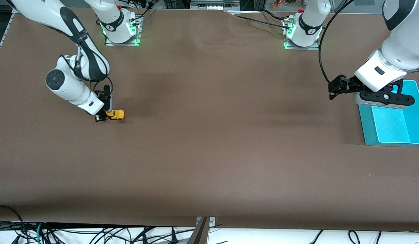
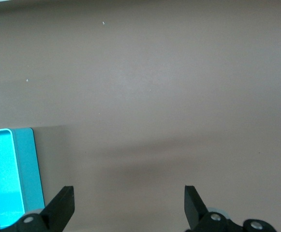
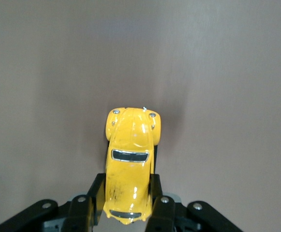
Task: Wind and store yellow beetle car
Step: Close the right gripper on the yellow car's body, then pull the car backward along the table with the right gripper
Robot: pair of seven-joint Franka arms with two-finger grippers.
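The yellow beetle car (image 1: 116, 115) is down at the brown table top near the right arm's end, its wheels hidden from me. My right gripper (image 1: 106, 117) is shut on its sides. In the right wrist view the car (image 3: 130, 164) points away from the wrist, its rear half squeezed between the two black fingers (image 3: 93, 193), the right gripper (image 3: 128, 191) closed on the body. My left gripper (image 1: 335, 89) hangs open and empty beside the teal tray, at the left arm's end. Its left gripper (image 2: 129, 203) fingertips stand wide apart over bare table.
A teal tray (image 1: 368, 132) lies at the left arm's end of the table, partly under the left arm's hand; its corner (image 2: 26, 164) shows in the left wrist view. Cables hang along the table edge nearest the front camera.
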